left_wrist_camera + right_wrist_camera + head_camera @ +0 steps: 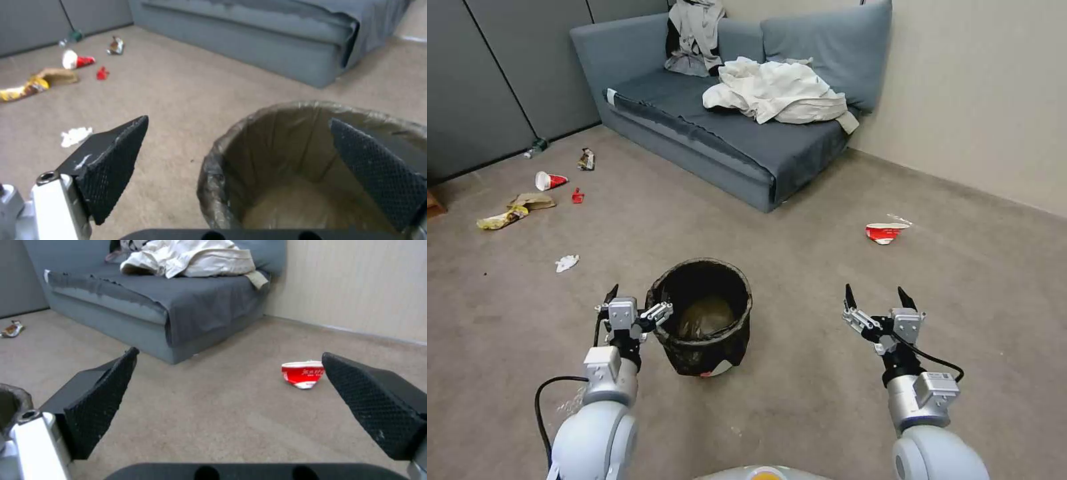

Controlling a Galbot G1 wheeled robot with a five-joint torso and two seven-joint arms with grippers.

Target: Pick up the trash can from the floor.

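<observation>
Your trash can [706, 319] stands upright on the floor [800, 400], directly in front of the robot and on the near side of the grey sofa [720, 127]. Its dark crinkled bag is folded over the rim, and a patch of white and red shows low on the side facing you.

Your left end effector [635, 304] sits at the can's left rim with its fingers spread. From the left wrist camera you can see one finger [111, 166] outside the can over the carpet and the other inside the liner, so the rim lies between them, not yet pinched.

Your right end effector [880, 301] hovers over bare carpet well to the right of the can, fingers spread and holding nothing. Beyond it, farther from the can, lies a crushed red-and-white cup [884, 232].

Far to the left of the can, more litter [527, 200] is scattered on the carpet.
</observation>
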